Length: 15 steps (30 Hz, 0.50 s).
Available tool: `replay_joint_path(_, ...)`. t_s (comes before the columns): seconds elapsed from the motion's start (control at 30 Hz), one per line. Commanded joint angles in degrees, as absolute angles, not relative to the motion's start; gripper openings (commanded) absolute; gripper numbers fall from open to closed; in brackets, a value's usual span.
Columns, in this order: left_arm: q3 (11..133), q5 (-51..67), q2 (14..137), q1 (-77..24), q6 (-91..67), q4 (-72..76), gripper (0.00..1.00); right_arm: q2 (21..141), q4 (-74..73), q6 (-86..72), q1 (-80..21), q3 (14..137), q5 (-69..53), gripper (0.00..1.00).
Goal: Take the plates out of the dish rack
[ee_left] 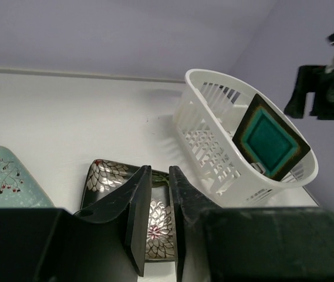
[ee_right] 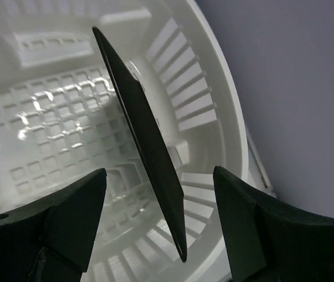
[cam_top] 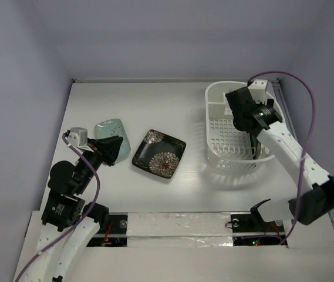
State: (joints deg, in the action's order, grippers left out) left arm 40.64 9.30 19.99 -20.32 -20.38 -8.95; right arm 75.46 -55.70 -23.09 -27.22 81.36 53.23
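Observation:
The white dish rack [cam_top: 221, 127] stands at the right. The brown-rimmed plate with teal centre [ee_left: 269, 138] stands on edge inside it, along the right side. It appears edge-on in the right wrist view [ee_right: 143, 135]. My right gripper [cam_top: 247, 124] is open over the rack [ee_right: 202, 106], with its jaws either side of that plate's upper edge [ee_right: 159, 176] and not touching it. The mint-green plate [cam_top: 111, 132] and the black flowered plate [cam_top: 159, 154] lie on the table left of the rack. My left gripper [ee_left: 159, 223] is shut to a narrow gap and empty, by the mint plate [ee_left: 5, 179], pointing at the black plate [ee_left: 105, 176].
The rack's small inner compartment [cam_top: 215, 108] is at its far end. A purple cable [cam_top: 307, 100] loops above the right arm. Grey walls close in the table at back and sides. A taped strip [cam_top: 178, 226] runs along the near edge.

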Motion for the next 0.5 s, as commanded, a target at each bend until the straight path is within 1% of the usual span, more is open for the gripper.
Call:
replay_joint_path(0.0,41.40,8.00,18.72,-21.44,-20.22,-7.21,0.17,80.06,-59.68,-18.12,-24.35,82.53,52.56,0.78)
replay_joint_path(0.1,41.48,7.47,18.11,-22.06,-20.13,-7.30,0.18,81.65,-57.57,-15.74,-21.54,82.00,51.06,0.73)
replay_joint_path(0.2,41.57,7.38,17.49,-23.28,-20.04,-7.38,0.19,82.96,-57.39,-14.85,-21.01,82.18,50.19,0.64)
replay_joint_path(0.23,41.57,7.38,17.40,-23.29,-20.13,-7.21,0.19,82.97,-57.57,-14.85,-21.01,82.18,50.10,0.64)
replay_joint_path(0.33,41.66,7.21,16.79,-23.91,-20.13,-7.29,0.20,85.69,-58.53,-15.12,-21.01,82.18,50.01,0.59)
replay_joint_path(0.37,41.66,7.12,16.70,-24.43,-20.13,-7.29,0.20,86.22,-58.54,-15.03,-21.01,82.00,49.49,0.53)
replay_joint_path(0.4,41.66,7.03,16.53,-24.43,-20.04,-7.29,0.21,87.35,-58.62,-15.12,-21.01,82.09,48.00,0.51)
replay_joint_path(0.47,41.66,6.68,16.09,-25.04,-20.04,-7.56,0.21,88.06,-58.80,-15.29,-21.01,82.27,47.11,0.50)
